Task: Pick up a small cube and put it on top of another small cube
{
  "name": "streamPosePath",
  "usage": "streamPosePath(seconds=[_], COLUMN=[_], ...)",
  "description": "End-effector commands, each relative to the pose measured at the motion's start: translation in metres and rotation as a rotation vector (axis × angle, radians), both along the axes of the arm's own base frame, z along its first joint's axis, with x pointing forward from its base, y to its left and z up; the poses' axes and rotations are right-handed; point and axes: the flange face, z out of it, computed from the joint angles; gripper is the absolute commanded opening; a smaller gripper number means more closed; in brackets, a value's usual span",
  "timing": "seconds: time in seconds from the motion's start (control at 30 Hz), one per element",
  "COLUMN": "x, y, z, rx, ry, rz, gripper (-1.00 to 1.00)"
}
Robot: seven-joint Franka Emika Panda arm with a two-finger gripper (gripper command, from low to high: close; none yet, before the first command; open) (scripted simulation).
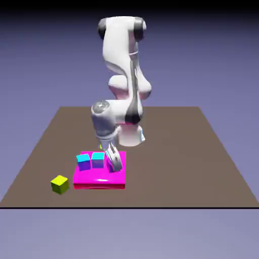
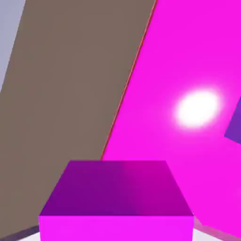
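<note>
Exterior view shows the brown table [image 1: 167,162], then the white arm [image 1: 119,50], then the magenta slab [image 1: 100,177] bearing two cyan-topped cubes [image 1: 98,160]. The gripper [image 2: 116,229] is closed on the purple-magenta cube [image 2: 116,188], at the slab's right part. One yellow-green cube [image 1: 59,184] lies left of the slab.

The small cube [image 2: 116,188] is purple-magenta on its visible sides, and it is between the two finger tips [image 2: 23,235].
</note>
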Motion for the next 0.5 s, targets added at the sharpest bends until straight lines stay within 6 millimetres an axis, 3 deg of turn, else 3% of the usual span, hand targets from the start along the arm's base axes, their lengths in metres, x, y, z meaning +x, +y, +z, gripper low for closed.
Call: streamPosePath(seconds=[0.0, 0.1, 0.13, 0.17, 0.33, 0.37, 0.4, 0.47], x=[-0.007, -0.045, -0.057, -0.057, -0.057, -0.057, -0.057, -0.055], y=[-0.012, -0.068, -0.081, -0.081, -0.071, -0.071, -0.071, -0.077], z=[0.010, 0.041, 0.050, 0.050, -0.019, -0.019, -0.019, 0.009], rx=[0.004, 0.031, 0.040, 0.040, 0.040, 0.040, 0.040, 0.041], ry=[-0.003, -0.029, -0.040, -0.040, -0.040, -0.040, -0.040, -0.041], rz=[-0.017, -0.126, -0.154, -0.154, -0.154, -0.154, -0.154, -0.154], gripper=[-1.00, -1.00, -1.00, -1.00, -1.00, 1.00, 1.00, 1.00])
